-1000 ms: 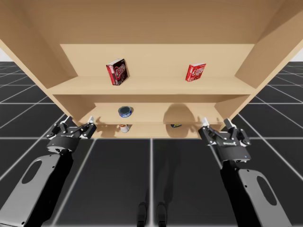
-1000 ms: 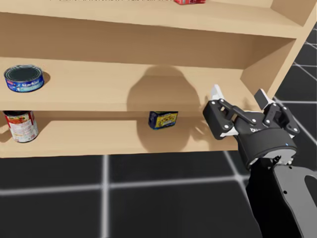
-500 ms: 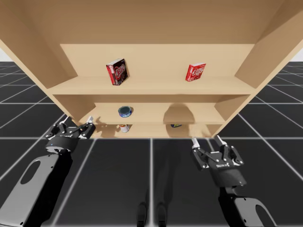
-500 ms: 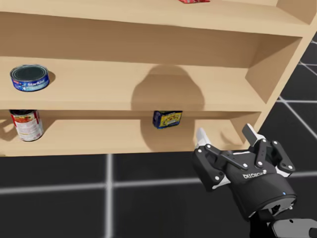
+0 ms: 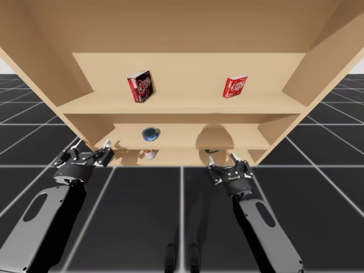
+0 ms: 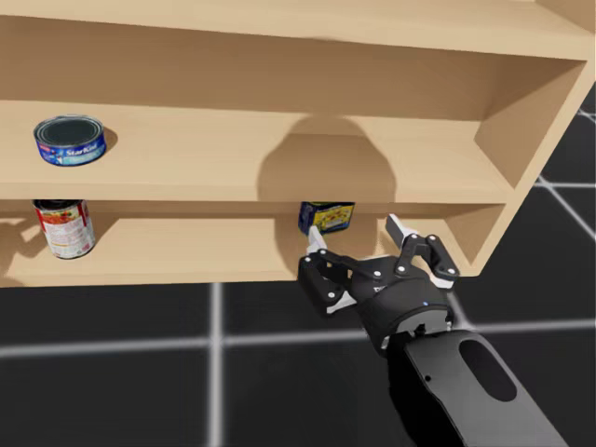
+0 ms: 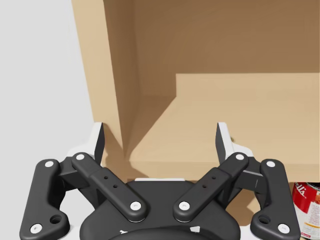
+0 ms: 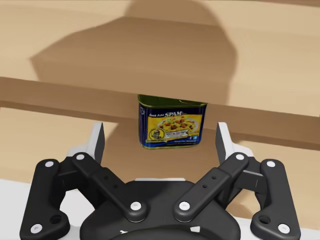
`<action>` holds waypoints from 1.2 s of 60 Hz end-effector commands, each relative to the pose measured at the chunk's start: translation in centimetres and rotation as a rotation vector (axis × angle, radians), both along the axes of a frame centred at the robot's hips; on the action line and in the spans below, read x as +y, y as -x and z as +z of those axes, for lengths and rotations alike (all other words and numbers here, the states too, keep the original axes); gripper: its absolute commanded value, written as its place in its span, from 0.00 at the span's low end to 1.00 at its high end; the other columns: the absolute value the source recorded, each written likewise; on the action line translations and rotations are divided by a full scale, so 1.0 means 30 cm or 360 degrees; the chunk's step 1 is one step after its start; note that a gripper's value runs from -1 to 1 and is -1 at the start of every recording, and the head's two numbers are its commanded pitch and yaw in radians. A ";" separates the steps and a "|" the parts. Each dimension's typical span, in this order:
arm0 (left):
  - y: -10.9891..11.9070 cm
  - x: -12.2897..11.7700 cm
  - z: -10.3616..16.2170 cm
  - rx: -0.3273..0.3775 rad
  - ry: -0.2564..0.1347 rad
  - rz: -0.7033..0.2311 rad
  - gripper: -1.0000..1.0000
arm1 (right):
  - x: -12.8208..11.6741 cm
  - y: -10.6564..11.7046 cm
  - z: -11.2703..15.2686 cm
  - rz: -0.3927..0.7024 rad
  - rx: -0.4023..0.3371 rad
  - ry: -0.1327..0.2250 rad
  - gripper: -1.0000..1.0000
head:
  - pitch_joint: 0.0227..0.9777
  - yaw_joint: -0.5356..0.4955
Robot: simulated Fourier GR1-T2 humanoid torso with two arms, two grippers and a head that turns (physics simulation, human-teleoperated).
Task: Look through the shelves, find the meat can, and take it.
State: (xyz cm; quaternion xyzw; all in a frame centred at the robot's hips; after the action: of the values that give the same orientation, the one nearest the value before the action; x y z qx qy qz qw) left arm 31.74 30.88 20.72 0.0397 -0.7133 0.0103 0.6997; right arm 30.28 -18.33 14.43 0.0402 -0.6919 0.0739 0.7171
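Note:
The meat can (image 8: 172,122) is a blue rectangular can with a yellow label, standing on the bottom shelf (image 6: 186,265). It also shows in the head view (image 6: 326,216) and the high view (image 5: 211,151). My right gripper (image 8: 160,135) is open just in front of the can, level with it and short of touching it. It appears at the shelf's front edge in the head view (image 6: 357,233) and the high view (image 5: 223,159). My left gripper (image 5: 91,148) is open at the shelf unit's left corner (image 7: 160,135), with nothing between its fingers.
A flat blue round can (image 6: 70,140) lies on the middle shelf. A tall red-labelled can (image 6: 65,228) stands on the bottom shelf at the left. Two red boxes (image 5: 140,86) (image 5: 234,87) stand on the top shelf. The shelf's right side wall (image 6: 521,158) is close to my right arm.
My right gripper has dropped and swung left, from the shelf's right end to directly in front of the meat can. My head has turned a little. The left arm has stayed put.

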 end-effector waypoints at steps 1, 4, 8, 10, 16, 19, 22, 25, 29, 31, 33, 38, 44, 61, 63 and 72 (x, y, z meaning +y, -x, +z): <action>-0.001 0.003 0.000 0.0001 -0.0002 0.0004 0.00 | 0.036 -0.100 -0.047 0.0009 0.0030 0.0056 0.00 | 0.74 0.35; -0.001 0.003 0.000 0.0001 -0.0006 0.0002 0.00 | 0.039 -0.120 -0.055 0.0010 0.0048 0.0065 0.00 | 0.74 0.35; -0.002 0.005 0.000 0.0001 -0.0011 -0.0002 0.00 | 0.038 -0.151 -0.064 -0.0005 0.0061 0.0082 0.00 | 0.74 0.35; -0.002 0.005 -0.001 0.0001 -0.0012 -0.0001 0.00 | 0.037 -0.169 -0.070 -0.0007 0.0071 0.0083 0.00 | 0.74 0.34; -0.002 0.005 0.000 0.0001 -0.0011 0.0001 0.00 | 0.031 -0.214 -0.083 -0.0022 0.0108 0.0053 0.00 | 0.75 0.34; -0.002 0.005 0.000 0.0001 -0.0010 0.0003 0.00 | 0.029 -0.235 -0.093 -0.0042 0.0119 0.0065 0.00 | 0.75 0.34; -0.002 0.005 0.000 0.0002 -0.0010 0.0003 0.00 | 0.030 -0.254 -0.103 -0.0039 0.0143 0.0071 0.00 | 0.75 0.34; -0.002 0.005 0.000 0.0001 -0.0010 0.0003 0.00 | 0.032 -0.274 -0.112 -0.0043 0.0145 0.0097 0.00 | 0.75 0.35; -0.002 0.007 0.001 0.0001 -0.0006 0.0003 0.00 | 0.032 -0.296 -0.120 -0.0068 0.0154 0.0104 0.00 | 0.75 0.35; -0.002 0.007 0.001 0.0001 -0.0005 0.0004 0.00 | 0.032 -0.305 -0.124 -0.0079 0.0161 0.0105 0.00 | 0.75 0.35; -0.002 0.007 0.001 0.0001 -0.0004 0.0005 0.00 | 0.034 -0.316 -0.128 -0.0091 0.0169 0.0110 0.00 | 0.75 0.35; -0.002 0.008 0.001 0.0001 -0.0004 0.0006 0.00 | 0.038 -0.335 -0.138 -0.0073 0.0185 0.0103 0.00 | 0.76 0.35; -0.002 0.009 0.001 0.0000 -0.0005 0.0005 0.00 | 0.040 -0.369 -0.153 -0.0079 0.0207 0.0114 0.00 | 0.76 0.35; -0.002 0.010 0.001 0.0000 -0.0004 0.0004 0.00 | 0.046 -0.433 -0.166 -0.0095 0.0251 0.0122 0.00 | 0.75 0.35; -0.002 0.010 0.001 0.0000 -0.0004 0.0004 0.00 | 0.049 -0.434 -0.170 -0.0068 0.0263 0.0118 0.00 | 0.75 0.35; -0.001 0.009 0.001 0.0001 -0.0003 0.0001 0.00 | 0.052 -0.444 -0.186 -0.0055 0.0282 0.0116 0.99 | 0.75 0.35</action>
State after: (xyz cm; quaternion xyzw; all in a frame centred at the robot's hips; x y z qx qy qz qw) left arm 31.75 31.20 20.75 0.0416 -0.7132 0.0103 0.6997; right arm 40.49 -17.54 11.42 0.0110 -0.6353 0.0845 0.7676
